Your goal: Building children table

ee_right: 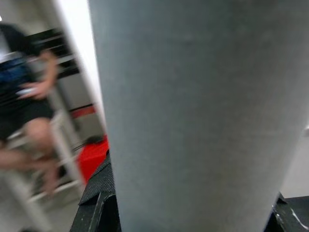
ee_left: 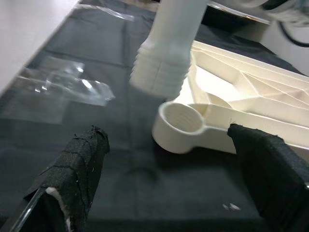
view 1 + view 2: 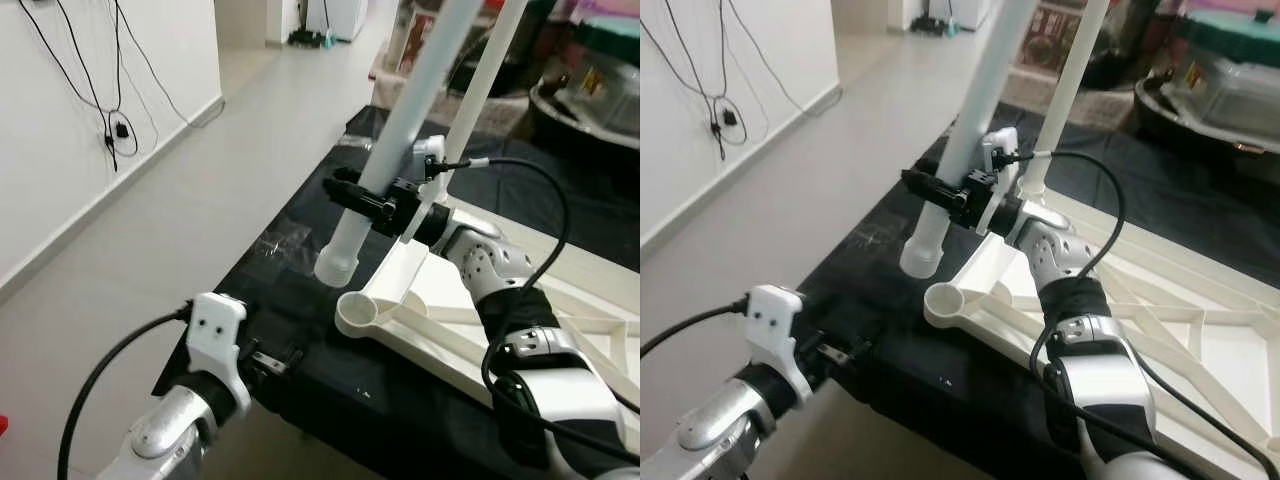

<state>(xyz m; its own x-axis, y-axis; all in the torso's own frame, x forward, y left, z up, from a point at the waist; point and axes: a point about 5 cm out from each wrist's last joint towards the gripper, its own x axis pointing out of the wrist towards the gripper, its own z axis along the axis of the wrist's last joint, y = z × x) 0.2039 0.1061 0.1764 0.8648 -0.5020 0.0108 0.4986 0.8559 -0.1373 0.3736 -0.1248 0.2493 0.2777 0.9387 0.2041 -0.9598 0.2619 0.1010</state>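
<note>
One leg [image 3: 478,95] seated in upturned tabletop [image 3: 585,300] — second leg [image 3: 400,135] clamped by right gripper [image 3: 372,205].
Poised just beside empty corner socket [image 3: 358,312], not yet inserted — left gripper [image 2: 169,181] spread wide, empty.

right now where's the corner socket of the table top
The corner socket lies on the black mat, ahead and slightly right, just under the threaded end of the white leg in the right hand.
</note>
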